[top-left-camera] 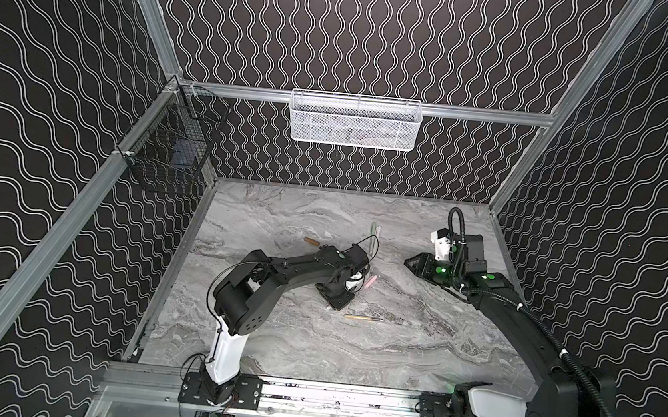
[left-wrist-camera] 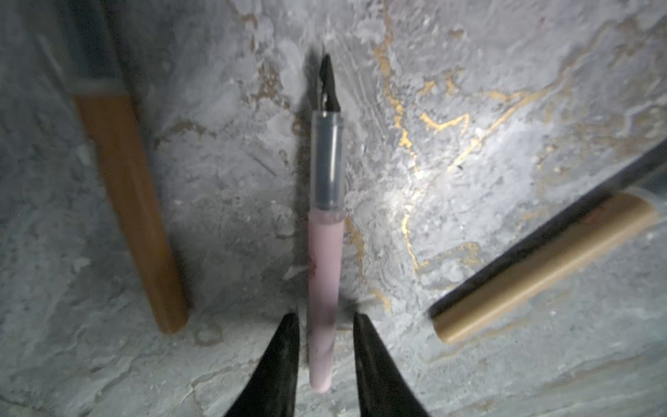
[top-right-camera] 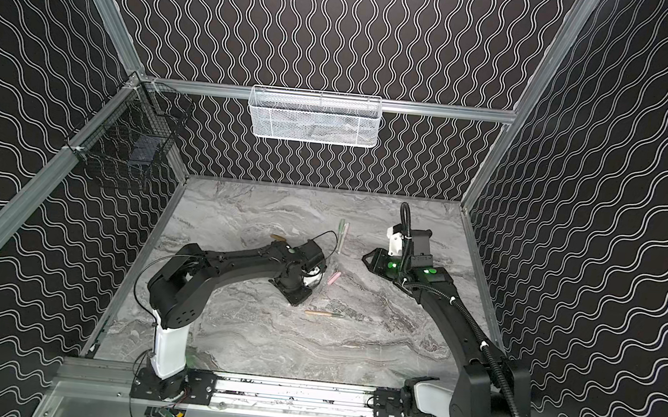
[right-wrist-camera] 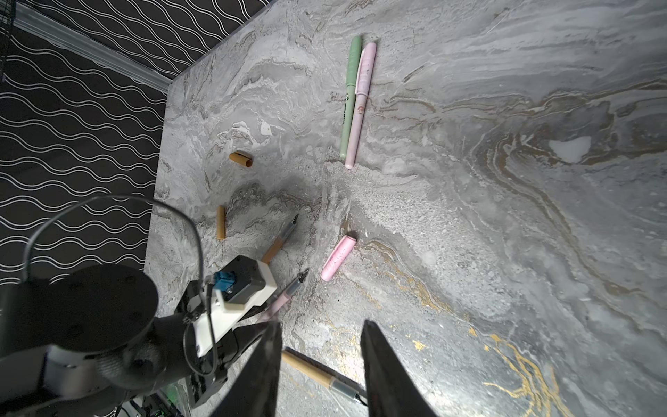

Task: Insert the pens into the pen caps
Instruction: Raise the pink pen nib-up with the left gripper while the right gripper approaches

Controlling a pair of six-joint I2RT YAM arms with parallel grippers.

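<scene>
Pens (right-wrist-camera: pixel 355 126), 2 of them, already wear caps (right-wrist-camera: pixel 366 68) and lie side by side far back on the table (right-wrist-camera: pixel 505 216). The pink pen (left-wrist-camera: pixel 323 260) has the left pincer (left-wrist-camera: pixel 325 315) around its back end, I think so the dark tip (left-wrist-camera: pixel 328 86) is free. Its fingers (left-wrist-camera: pixel 285 361) are very close, but I cannot tell if they squeeze. The pink cap (right-wrist-camera: pixel 338 258) lies near that tip. The right pincer (right-wrist-camera: pixel 321 323) is spread, empty, up in the air.

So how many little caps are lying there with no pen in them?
3. A short pale pink plastic cap lies mid-table beside the left arm. A short tan-brown plastic cap lies farther left, and a second tan-brown cap sits near it, apart. More may hide under the arm.
</scene>
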